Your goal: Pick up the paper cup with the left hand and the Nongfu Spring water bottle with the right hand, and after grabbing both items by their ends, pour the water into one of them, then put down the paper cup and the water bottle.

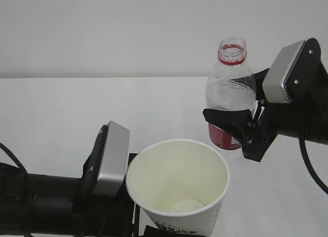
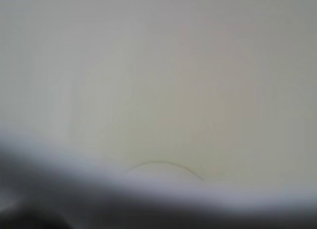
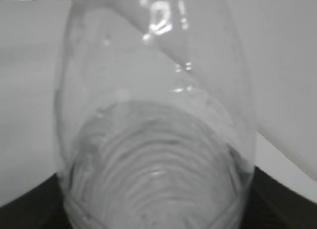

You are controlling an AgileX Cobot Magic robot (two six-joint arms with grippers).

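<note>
white table, pale wall

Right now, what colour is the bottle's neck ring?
Red; the neck ring shows best in the exterior view.

Cup and bottle, both raised over the counter

Paper cup: front centre, upright, mouth open upward, left pincer against its left side; its wall fills the left wrist view. Nongfu Spring water bottle: behind and to the right of the cup, upright, neck uppermost and uncapped, its base close to the cup's rim; it fills the right wrist view. Right pincer: reaches in from the right, clasped around the bottle's lower body.
</note>
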